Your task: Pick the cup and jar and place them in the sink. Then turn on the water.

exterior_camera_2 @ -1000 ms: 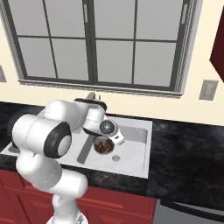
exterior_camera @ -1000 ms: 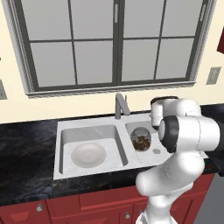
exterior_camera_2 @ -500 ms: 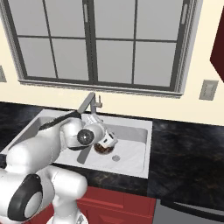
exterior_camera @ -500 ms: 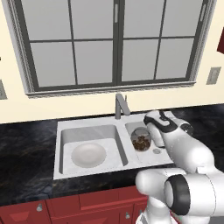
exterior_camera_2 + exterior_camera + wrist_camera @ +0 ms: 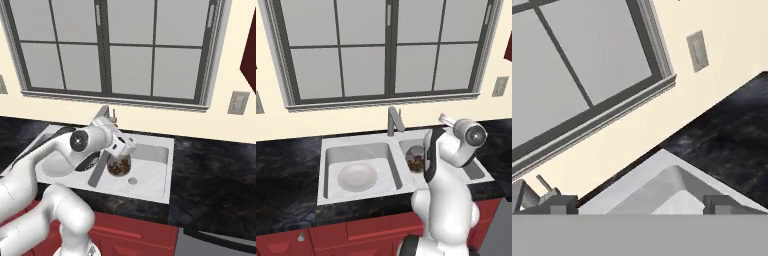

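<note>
The jar (image 5: 415, 161) of brown lumps stands in the right basin of the sink (image 5: 331, 144), partly behind my arm. From the right it shows as the jar (image 5: 119, 166) in the sink (image 5: 169, 165). My gripper (image 5: 127, 146) is raised well above the sink and turned away from the jar, apart from it. In the hand view my gripper (image 5: 639, 204) is open with nothing between its fingertips (image 5: 559, 204), facing the sink's back corner (image 5: 662, 180) and the wall. The cup is out of view. No water shows at the faucet (image 5: 393, 120).
A round white dish (image 5: 357, 176) lies in the left basin. Black counter (image 5: 210, 180) runs on both sides of the sink. The window (image 5: 388, 47) and a wall outlet (image 5: 697, 50) stand behind. My own arm (image 5: 448, 165) crosses the right basin.
The arm has swung round and the hand has turned up away from the jar toward the back wall. The jaws have stayed open; the jar has not moved.
</note>
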